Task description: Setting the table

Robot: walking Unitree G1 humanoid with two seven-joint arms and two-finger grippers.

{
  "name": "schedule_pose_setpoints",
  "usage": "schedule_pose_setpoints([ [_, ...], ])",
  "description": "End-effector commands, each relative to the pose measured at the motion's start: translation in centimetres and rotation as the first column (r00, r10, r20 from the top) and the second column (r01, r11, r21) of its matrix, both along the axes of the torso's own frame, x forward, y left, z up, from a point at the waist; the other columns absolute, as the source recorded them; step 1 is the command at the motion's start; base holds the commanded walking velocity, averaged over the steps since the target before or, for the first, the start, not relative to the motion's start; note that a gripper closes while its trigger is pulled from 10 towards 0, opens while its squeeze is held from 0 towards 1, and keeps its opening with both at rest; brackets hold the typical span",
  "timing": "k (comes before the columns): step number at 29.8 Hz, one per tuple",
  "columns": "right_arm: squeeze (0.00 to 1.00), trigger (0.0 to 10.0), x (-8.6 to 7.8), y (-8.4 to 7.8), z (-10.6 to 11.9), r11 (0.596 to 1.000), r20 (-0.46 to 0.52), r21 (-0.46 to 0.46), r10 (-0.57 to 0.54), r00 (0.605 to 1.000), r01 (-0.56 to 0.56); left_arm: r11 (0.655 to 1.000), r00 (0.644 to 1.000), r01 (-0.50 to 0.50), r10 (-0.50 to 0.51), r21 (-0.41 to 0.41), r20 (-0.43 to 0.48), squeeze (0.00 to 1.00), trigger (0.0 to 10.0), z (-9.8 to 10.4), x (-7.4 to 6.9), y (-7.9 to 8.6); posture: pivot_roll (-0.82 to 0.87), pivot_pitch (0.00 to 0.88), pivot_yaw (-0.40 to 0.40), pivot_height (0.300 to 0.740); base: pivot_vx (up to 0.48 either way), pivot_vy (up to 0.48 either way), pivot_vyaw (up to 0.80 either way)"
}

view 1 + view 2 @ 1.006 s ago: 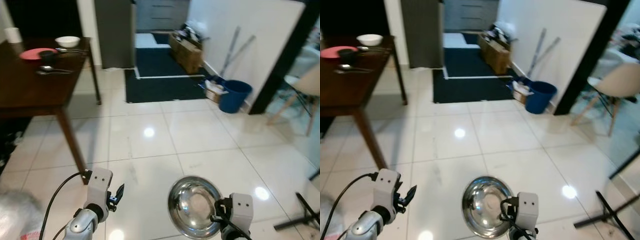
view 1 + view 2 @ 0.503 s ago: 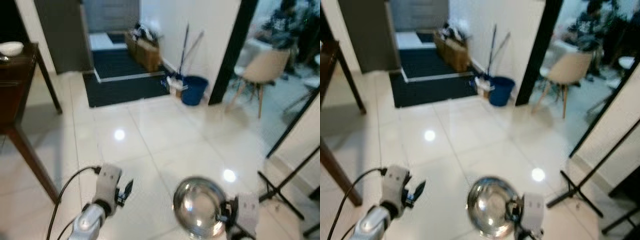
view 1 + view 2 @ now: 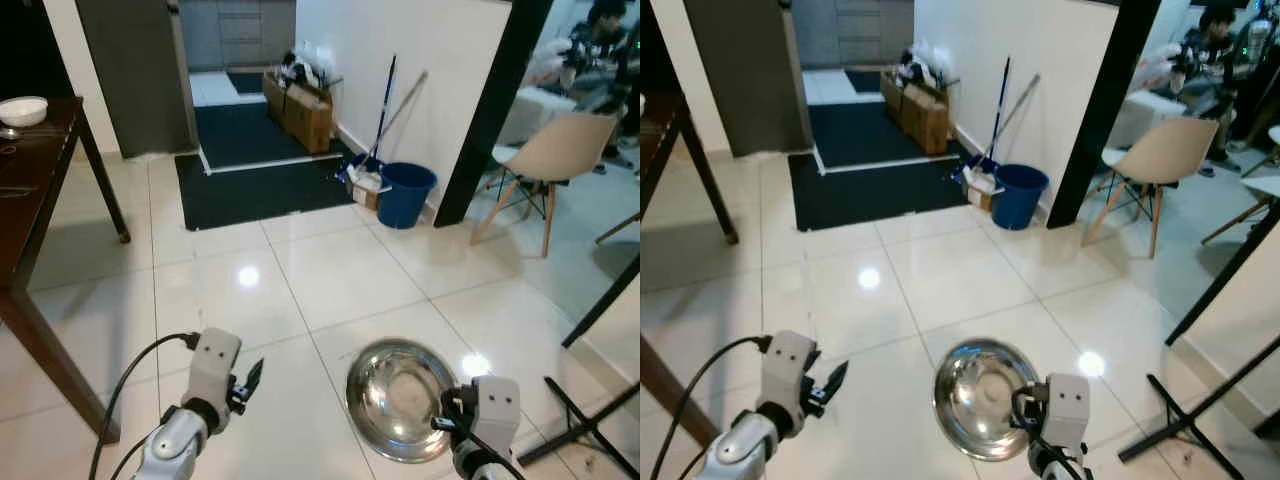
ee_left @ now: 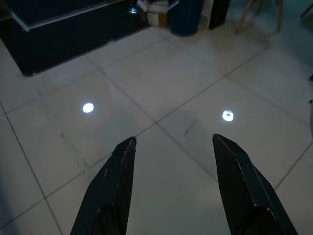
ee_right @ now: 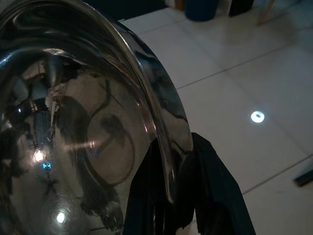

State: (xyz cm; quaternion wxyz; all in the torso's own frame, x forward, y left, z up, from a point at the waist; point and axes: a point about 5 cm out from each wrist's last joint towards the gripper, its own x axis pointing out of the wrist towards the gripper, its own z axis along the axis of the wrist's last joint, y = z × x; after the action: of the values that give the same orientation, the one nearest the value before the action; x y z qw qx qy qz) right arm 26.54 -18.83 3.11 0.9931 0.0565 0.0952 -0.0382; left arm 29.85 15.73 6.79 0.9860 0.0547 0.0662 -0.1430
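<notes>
A: Right wrist view: what does the right end effector (image 5: 168, 191) hold?
B: A shiny metal bowl (image 3: 400, 398). Its two black fingers (image 5: 215, 191) pinch the rim, low over the white floor (image 3: 330, 270).
A: And the left end effector (image 4: 171, 147)?
B: Spread wide, holding nothing, above the tiles. The dark counter (image 3: 30, 190) with a white bowl (image 3: 22, 109) stands far left.

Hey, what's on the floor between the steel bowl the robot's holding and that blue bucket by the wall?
Bare glossy tile, in the left eye view, between the steel bowl and the blue bucket.
</notes>
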Motion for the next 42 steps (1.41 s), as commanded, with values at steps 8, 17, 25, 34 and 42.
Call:
schedule_pose_setpoints([
  [8,0.00,10.0,-0.22,-0.24,-0.23,1.000,-0.006,0.002,-0.003,1.000,0.003,1.000,1.000,0.009,-0.009,0.005,-0.018,0.00,10.0,-0.57,-0.21,-0.22,0.09,0.052,0.047,0.740,0.480,0.000,0.00],
  [17,0.00,10.0,-0.15,-0.20,-0.19,1.000,-0.004,0.002,-0.002,1.000,0.002,1.000,1.000,0.009,-0.009,0.003,-0.019,0.00,10.0,-0.61,-0.16,-0.20,0.09,0.051,0.047,0.740,0.480,0.000,0.00],
  [25,0.00,10.0,-0.14,-0.14,-0.15,1.000,-0.002,0.004,-0.003,1.000,0.003,1.000,1.000,0.003,-0.003,0.003,-0.021,0.00,10.0,-0.63,-0.18,-0.05,0.10,0.055,0.049,0.740,0.480,0.000,0.00],
  [34,0.00,10.0,-0.15,-0.08,-0.16,1.000,-0.002,0.006,-0.002,1.000,0.002,1.000,1.000,0.001,-0.001,0.004,-0.022,0.00,10.0,-0.70,-0.23,0.03,0.10,0.056,0.048,0.740,0.480,0.000,0.00],
  [42,0.00,10.0,-0.14,-0.03,-0.08,1.000,0.003,0.009,-0.003,1.000,0.003,1.000,1.000,0.002,-0.002,0.004,-0.022,0.00,10.0,-0.68,-0.26,0.05,0.10,0.062,0.050,0.740,0.480,0.000,0.00],
])
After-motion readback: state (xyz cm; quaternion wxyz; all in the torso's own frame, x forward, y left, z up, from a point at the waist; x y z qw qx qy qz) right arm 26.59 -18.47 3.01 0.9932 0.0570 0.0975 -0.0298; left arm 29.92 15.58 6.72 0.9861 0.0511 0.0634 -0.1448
